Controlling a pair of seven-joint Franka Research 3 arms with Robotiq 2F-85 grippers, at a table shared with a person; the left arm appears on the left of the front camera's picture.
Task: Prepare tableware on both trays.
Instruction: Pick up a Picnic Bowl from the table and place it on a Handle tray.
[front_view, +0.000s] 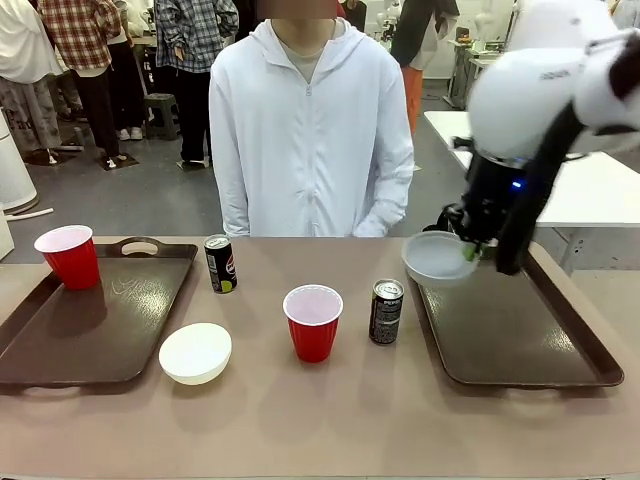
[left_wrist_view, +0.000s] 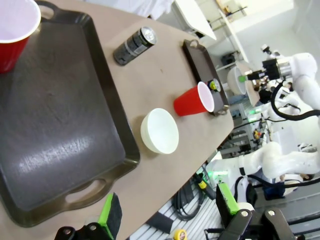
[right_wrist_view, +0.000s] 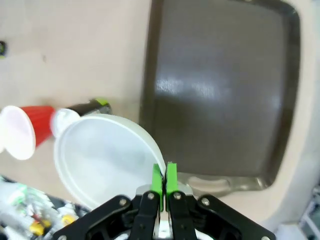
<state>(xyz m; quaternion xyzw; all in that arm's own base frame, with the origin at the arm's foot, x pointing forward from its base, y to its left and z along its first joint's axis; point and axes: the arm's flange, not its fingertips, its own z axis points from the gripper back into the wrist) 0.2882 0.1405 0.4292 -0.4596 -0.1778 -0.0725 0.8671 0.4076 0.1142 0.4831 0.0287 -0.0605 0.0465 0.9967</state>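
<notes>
Hanging slightly tilted over the far left corner of the right tray (front_view: 520, 335), a whitish bowl (front_view: 438, 258) is pinched by its rim between the right arm's fingers (right_wrist_view: 158, 180), which are closed tight on the thin wall. The rim hold is judged to leave the bowl's underside free, so that it can be set flat on the tray floor. That tray is bare, so the bowl is taken to be its 1st item.

The left arm's fingers (left_wrist_view: 109, 216) are spread wide with nothing between them and are poised short of the near end of the left tray (front_view: 90, 325), presumably ready for a pick.

On the left tray 1 red cup (front_view: 68, 256) is stood upright at the far left corner, with the rest of the floor free for more pieces.

4 items stand on the worktop (front_view: 330, 420). A 2nd whitish bowl (front_view: 195, 352) lies just beside the left tray's near right corner and a black soda can (front_view: 221, 264) just beside its far right corner, both judged handy for that tray. Near the middle, a 2nd red cup (front_view: 313, 322) is stood with a 2nd soda can (front_view: 386, 311) between it and the right tray.

The task is judged to be at an early stage.
</notes>
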